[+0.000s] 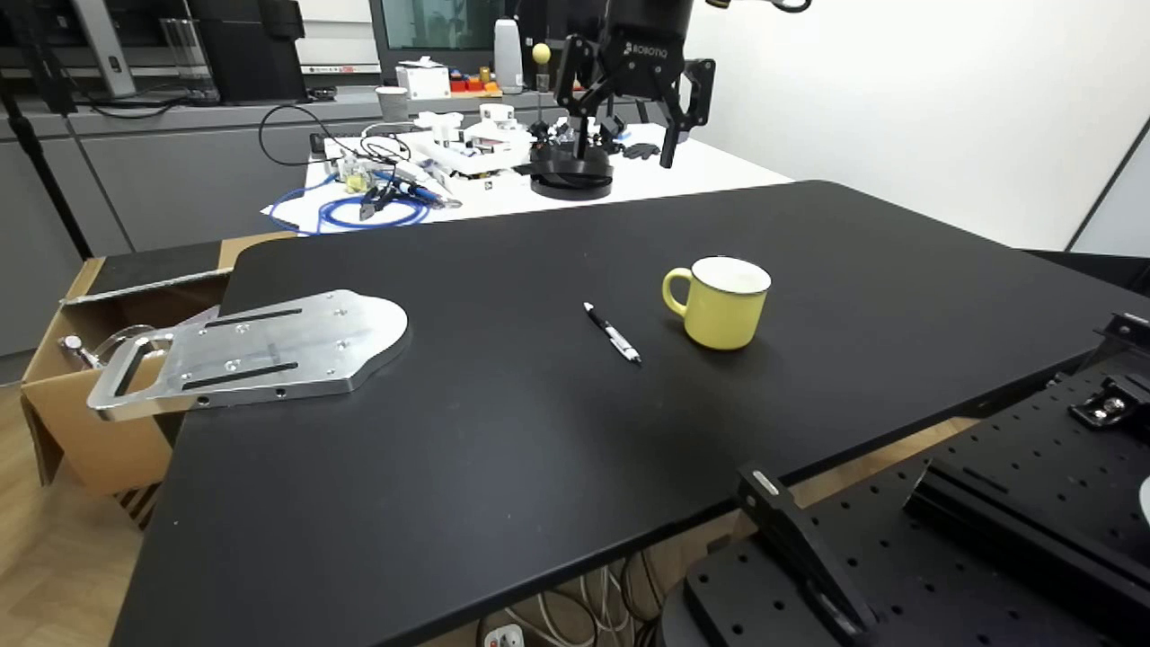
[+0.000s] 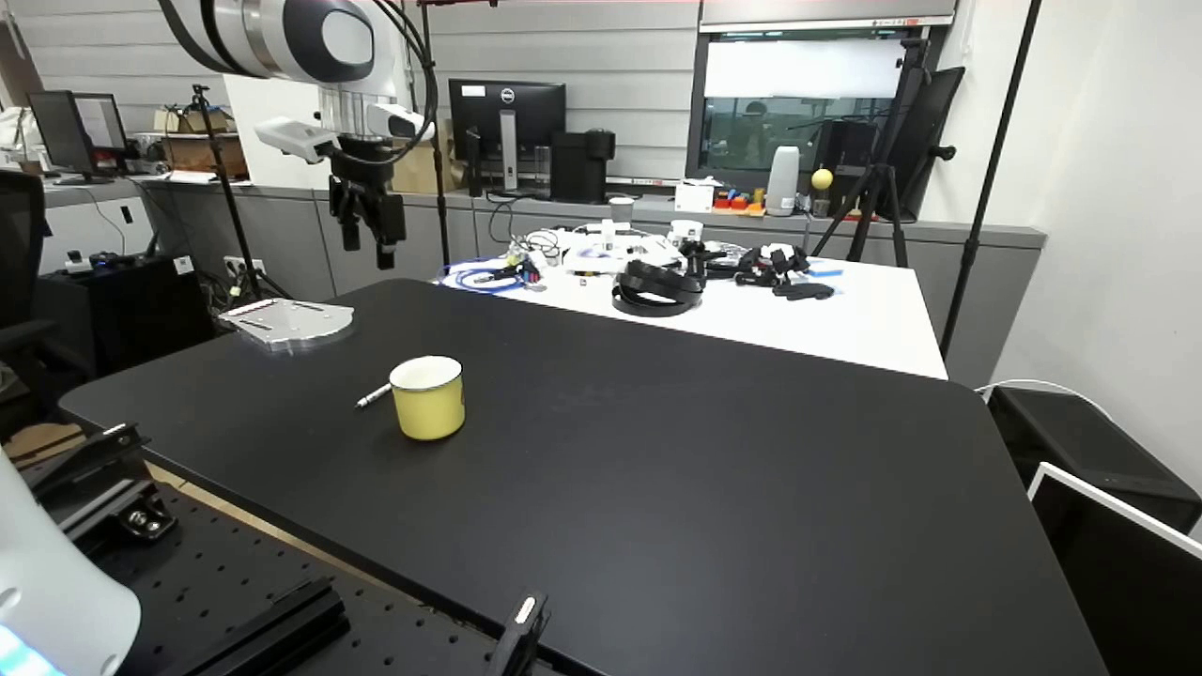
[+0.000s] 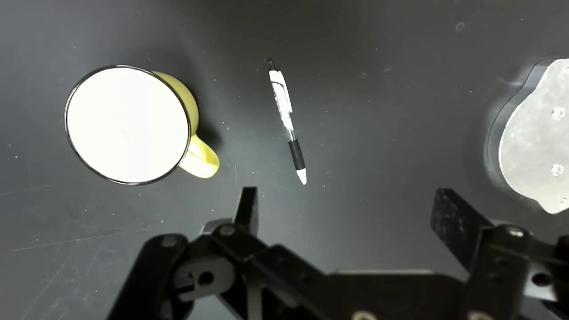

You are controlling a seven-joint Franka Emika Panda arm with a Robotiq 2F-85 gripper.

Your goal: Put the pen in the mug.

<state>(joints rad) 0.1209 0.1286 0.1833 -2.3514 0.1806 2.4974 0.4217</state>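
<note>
Wrist view: my Robotiq gripper [image 3: 346,200] released, fingers [image 3: 458,224] spread wide. Click pen [image 3: 283,106], white with black grip, lies on black tabletop [image 3: 364,133] below me, past gap between fingertips, nearer view-left finger. Yellow mug [image 3: 129,125] with dark rim stands upright, apart from pen, past view-left finger, handle toward me. Silver metal plate [image 3: 538,142] lies past view-right finger. Both exterior views: I hang well above tabletop.

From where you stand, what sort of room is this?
Most likely a lab or workshop: a robot arm hangs over a black table, a white table nearby holds loops of blue cable, and a computer monitor stands behind.
</note>
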